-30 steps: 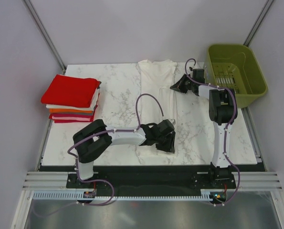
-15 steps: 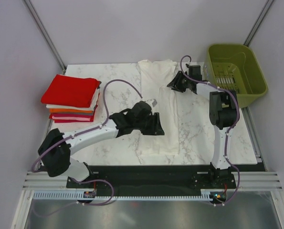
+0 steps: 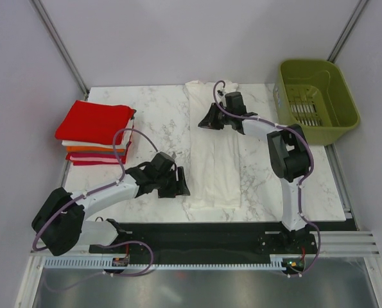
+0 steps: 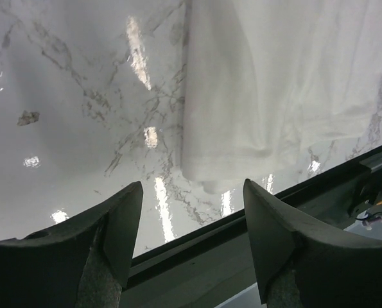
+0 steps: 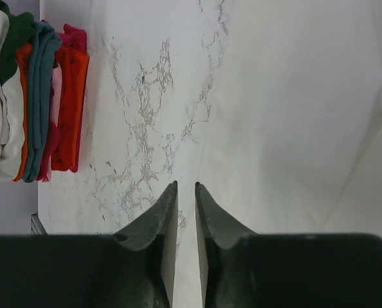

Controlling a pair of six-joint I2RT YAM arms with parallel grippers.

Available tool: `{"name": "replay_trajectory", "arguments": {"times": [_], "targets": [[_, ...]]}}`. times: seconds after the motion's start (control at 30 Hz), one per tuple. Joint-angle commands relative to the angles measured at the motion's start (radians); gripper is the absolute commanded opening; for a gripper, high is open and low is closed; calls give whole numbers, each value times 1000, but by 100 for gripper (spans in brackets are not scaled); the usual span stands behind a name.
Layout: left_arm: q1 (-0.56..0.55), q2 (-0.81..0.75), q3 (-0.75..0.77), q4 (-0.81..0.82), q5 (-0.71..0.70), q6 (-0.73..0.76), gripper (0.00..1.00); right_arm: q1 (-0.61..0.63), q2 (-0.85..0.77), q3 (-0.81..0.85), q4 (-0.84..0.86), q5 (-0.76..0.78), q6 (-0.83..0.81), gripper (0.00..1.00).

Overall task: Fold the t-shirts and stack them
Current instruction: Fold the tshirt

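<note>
A large white t-shirt [image 3: 215, 147] lies as a long narrow strip down the middle of the marble table [image 3: 158, 115]. A stack of folded shirts [image 3: 95, 135], red on top, stands at the far left; it also shows in the right wrist view [image 5: 30, 96]. My left gripper [image 3: 180, 185] is open and empty, low over bare marble just left of the shirt's near end [image 4: 274, 83]. My right gripper [image 3: 206, 122] hovers at the shirt's far left edge [image 5: 306, 96]. Its jaws [image 5: 185, 187] are shut to a thin slit with nothing between them.
An olive-green plastic basket [image 3: 318, 96] stands off the table's far right corner. The black front rail [image 4: 242, 224] of the table runs just below my left fingers. Grey walls enclose the back and sides.
Both grippers have swept left across the white shirt: the left from the shirt's near right edge to the marble on its left, the right from the far right edge to the left edge. The shirt lies as before.
</note>
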Motion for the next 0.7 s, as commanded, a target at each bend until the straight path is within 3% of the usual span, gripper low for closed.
{"name": "replay_trajectory", "arguments": {"times": [0.0,0.07,0.17,0.5,0.67], "targets": [[14,-37,-49,55,-8,-41,72,18,76,67,54,-49,44,20],[17,-34,-84,86,5,-51,69,23,110,102,71,-64,67,9],[19,-11,-112,143,40,-66,61,26,179,153,102,-112,121,0],[20,56,-144,242,81,-91,60,46,275,183,137,-140,176,0],[19,86,-142,271,107,-89,46,51,287,186,140,-140,184,0]]}}
